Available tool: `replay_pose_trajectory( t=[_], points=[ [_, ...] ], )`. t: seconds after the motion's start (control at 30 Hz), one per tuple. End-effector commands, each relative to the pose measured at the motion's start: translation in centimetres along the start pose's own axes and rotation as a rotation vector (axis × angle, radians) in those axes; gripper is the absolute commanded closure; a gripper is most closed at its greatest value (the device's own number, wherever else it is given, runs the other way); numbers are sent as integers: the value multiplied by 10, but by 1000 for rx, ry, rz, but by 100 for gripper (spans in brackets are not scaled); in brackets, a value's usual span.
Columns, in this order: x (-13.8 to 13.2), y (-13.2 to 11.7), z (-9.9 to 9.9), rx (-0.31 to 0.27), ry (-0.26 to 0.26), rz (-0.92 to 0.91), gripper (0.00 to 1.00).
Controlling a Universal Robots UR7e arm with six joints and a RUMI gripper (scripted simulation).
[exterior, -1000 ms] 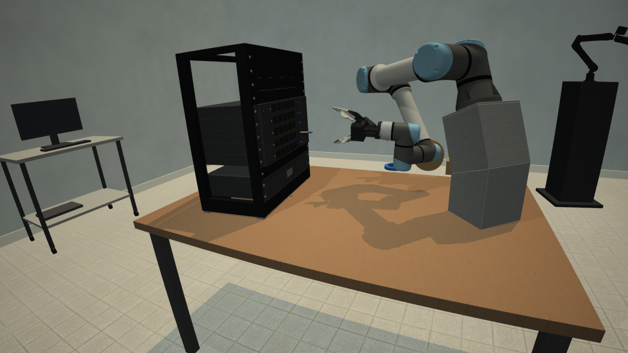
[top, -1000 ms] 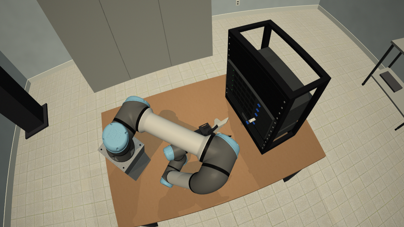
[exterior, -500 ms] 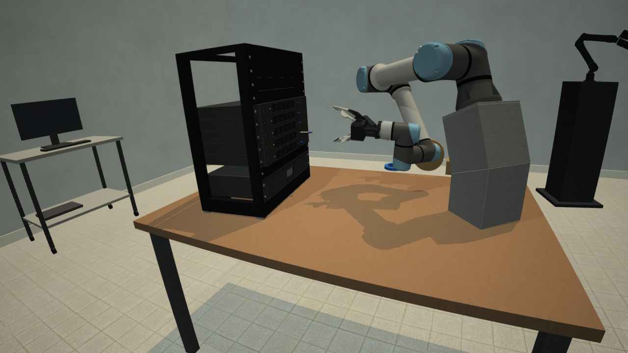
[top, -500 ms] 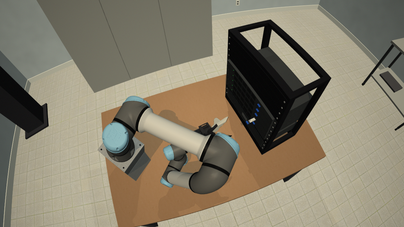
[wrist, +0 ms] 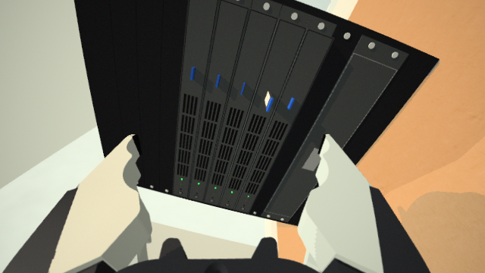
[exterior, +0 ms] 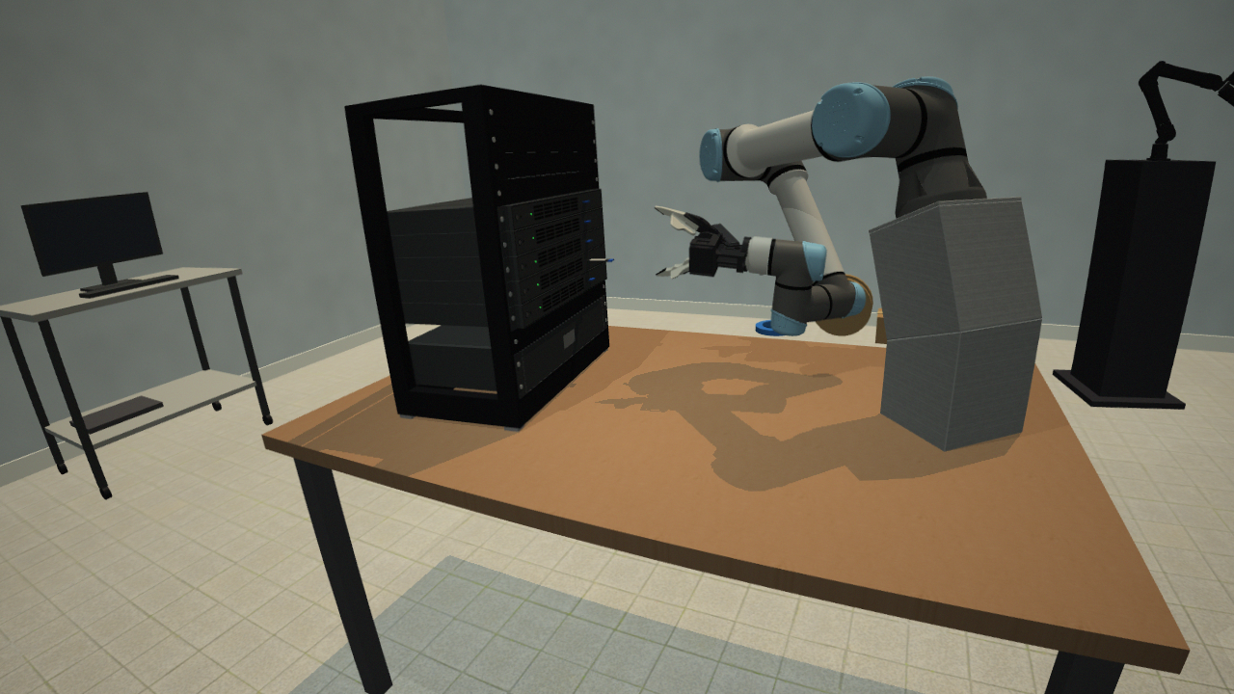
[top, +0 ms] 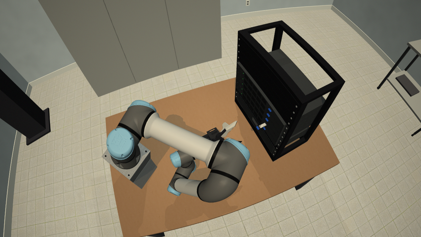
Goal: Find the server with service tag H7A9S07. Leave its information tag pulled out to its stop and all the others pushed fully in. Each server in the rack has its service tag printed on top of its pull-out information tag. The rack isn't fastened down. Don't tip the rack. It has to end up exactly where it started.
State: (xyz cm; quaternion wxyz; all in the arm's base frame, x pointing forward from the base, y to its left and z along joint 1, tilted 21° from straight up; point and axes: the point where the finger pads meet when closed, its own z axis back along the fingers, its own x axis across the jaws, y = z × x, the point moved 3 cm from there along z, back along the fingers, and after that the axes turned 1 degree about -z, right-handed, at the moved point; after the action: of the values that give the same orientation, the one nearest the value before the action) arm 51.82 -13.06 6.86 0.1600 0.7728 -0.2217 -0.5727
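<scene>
Pincer is released, spread wide, nothing between the fingers, standing off from the front of the rack. Rack is upright on the bench.

One information tag is out, fourth server down of five, pale strip with a blue end. The other four show only blue tabs near the faceplates. Print not legible in any view, so can't tell if that's H7A9S07, or whether it's at its stop.

Handling, my read: tag is light, thin, probably a bit flexible, low-friction in its slot. Take it by the blue end, faces above and below, square to the slot. Pull or push dead straight; side load could bend or jam it. Ease off once it hits the stop, since extra pull goes into the rack. Rack likely heavy but loose, so it could slide or tip. If it's the wrong tag, push gently on the blue end until flush.
</scene>
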Motion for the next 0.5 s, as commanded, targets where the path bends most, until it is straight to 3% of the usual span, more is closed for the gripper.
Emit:
replay_pose_trajectory(
  t=[0.0,0.47],
  points=[
    [-3,0,0,2,7,17,0],
    [-9,1,0,8,22,55,0]
  ],
)
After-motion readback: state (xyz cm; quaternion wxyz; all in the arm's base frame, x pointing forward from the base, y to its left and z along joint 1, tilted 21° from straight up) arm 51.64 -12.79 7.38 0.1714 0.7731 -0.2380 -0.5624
